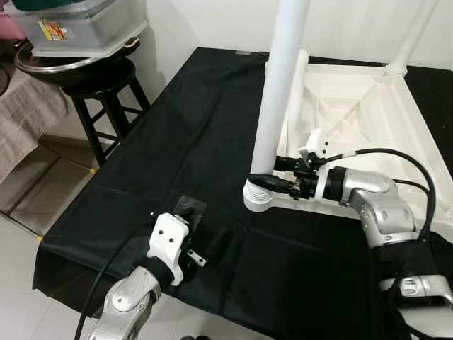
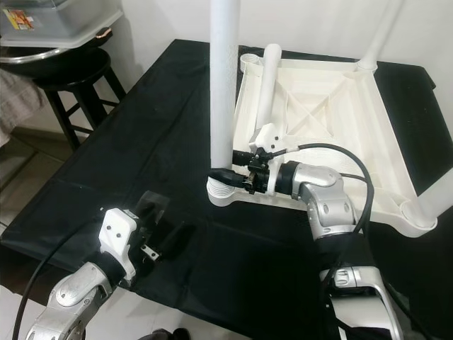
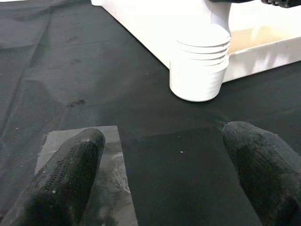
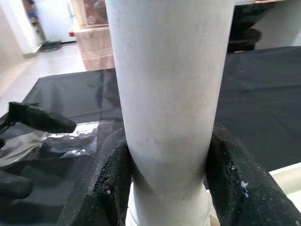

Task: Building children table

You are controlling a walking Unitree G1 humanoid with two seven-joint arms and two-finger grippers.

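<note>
Two tools: right tool (image 1: 265,183) pinches table leg (image 1: 279,92), top cropped; left tool (image 1: 205,237) spread.

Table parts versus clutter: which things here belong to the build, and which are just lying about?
Part of the job:
- white tabletop, lying upside down
- white leg standing in its corner socket, clamped by the right gripper
- left gripper, open, low over the black cloth

Lying about:
- clear plastic bag
- black stool
- storage bin
</note>
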